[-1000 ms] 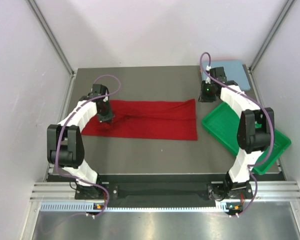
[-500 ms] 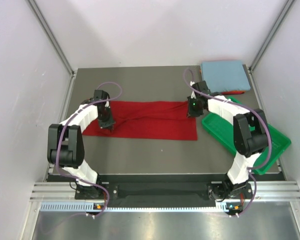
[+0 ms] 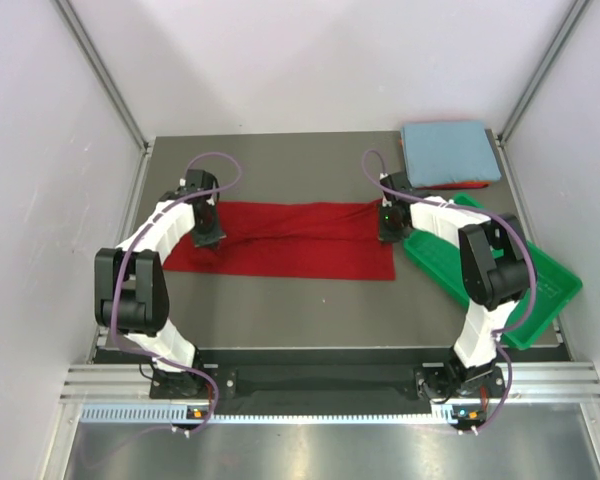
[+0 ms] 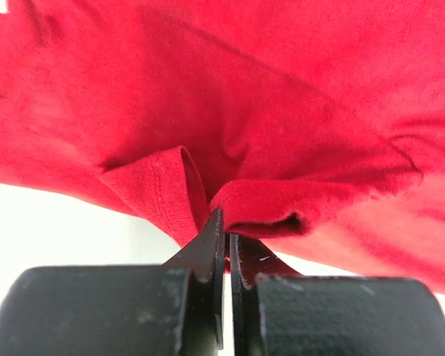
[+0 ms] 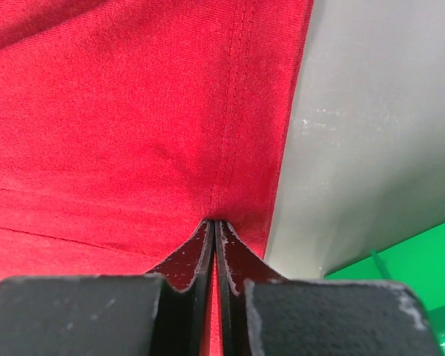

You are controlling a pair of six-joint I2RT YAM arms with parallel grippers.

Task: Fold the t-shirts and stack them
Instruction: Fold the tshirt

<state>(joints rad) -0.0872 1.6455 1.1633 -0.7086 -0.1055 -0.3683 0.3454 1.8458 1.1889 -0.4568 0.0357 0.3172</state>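
Note:
A dark red t-shirt (image 3: 300, 240) lies as a long folded band across the middle of the table. My left gripper (image 3: 206, 236) is shut on a bunched fold of the t-shirt (image 4: 230, 133) near its left end, and my left gripper (image 4: 226, 222) lifts that fold slightly. My right gripper (image 3: 388, 230) is shut on the shirt's right hem; in the right wrist view my right gripper (image 5: 214, 221) pinches red cloth (image 5: 133, 133) beside the stitched edge. A folded light blue t-shirt (image 3: 448, 152) rests at the back right on a red one (image 3: 477, 185), of which only a sliver shows.
A green plastic tray (image 3: 500, 290) sits tilted at the right, close to my right arm. Grey tabletop (image 5: 371, 119) shows just right of the shirt's hem. Metal frame posts and white walls stand round the table.
My right gripper came from the back-right stack down to the red shirt's right edge and shut on the hem. My left gripper shifted slightly, still holding the cloth.

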